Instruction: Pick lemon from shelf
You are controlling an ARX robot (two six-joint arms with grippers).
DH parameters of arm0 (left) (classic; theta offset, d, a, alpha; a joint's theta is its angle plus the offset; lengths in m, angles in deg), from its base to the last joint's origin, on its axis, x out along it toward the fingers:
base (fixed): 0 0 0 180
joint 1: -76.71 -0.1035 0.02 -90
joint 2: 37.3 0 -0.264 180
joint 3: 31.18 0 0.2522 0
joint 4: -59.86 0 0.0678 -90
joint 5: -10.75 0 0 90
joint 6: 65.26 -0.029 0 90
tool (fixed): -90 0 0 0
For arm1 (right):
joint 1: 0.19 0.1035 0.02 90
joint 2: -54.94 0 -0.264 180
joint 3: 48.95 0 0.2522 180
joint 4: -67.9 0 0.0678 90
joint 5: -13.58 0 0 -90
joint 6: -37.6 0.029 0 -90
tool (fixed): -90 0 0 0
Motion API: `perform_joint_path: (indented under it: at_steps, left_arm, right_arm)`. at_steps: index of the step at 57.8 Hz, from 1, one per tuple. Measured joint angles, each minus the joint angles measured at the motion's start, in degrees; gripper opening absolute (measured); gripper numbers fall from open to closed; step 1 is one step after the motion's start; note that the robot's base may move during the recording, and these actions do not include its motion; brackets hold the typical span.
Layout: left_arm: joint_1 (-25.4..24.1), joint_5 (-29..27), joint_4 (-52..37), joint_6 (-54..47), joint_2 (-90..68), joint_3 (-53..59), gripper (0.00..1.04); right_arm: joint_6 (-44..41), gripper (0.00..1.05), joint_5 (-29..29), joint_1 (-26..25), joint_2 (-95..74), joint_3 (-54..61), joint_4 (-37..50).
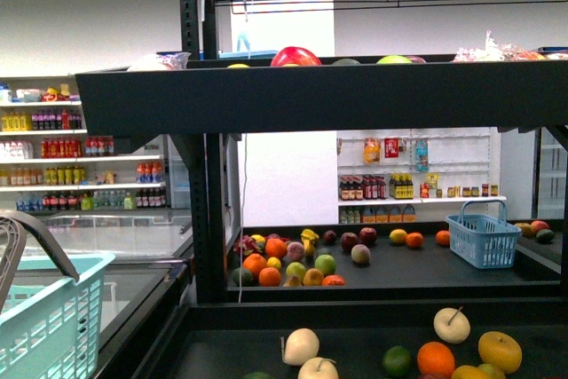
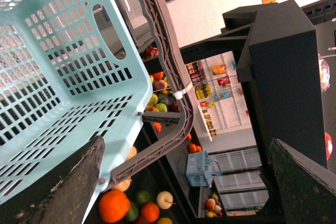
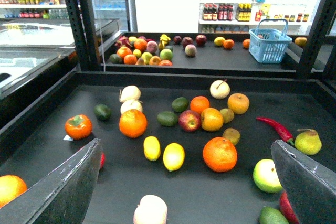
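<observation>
Supermarket backdrop, bottle labels (image 1: pixel 67 144) too small to be read. Lemon (image 3: pixel 174 156) laid on shelf (image 3: pixel 47 108); left gripper (image 2: pixel 186 141), right gripper (image 3: pixel 185 145) both spread wide.

The black shelf (image 3: pixel 189 78) carries loose fruit on its near dark tray: a lemon (image 3: pixel 174 156) just beside a smaller yellow fruit (image 3: pixel 151 148), an orange (image 3: pixel 220 154), a red apple (image 3: pixel 189 120), a pear (image 3: pixel 308 141) and a red chilli (image 3: pixel 276 128). On the farther tray lie a fruit pile (image 3: pixel 144 53) and a blue basket (image 3: pixel 269 44).
</observation>
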Motion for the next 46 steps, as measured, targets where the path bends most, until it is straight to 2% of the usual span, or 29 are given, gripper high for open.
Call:
perform_joint_path:
  at_steps: [20,46]
  left_arm:
    - [3.15,-2.89,-0.83,7.08,-15.21,-14.82,0.97]
    - [5.38,-6.34,1.18,8.04,-26.05,-27.96,0.97]
  right_arm:
    - [0.0,0.97,-0.02,0.0,0.0,0.0,0.0]
    - [0.0,0.97,0.0,0.0,0.0,0.0,0.0]
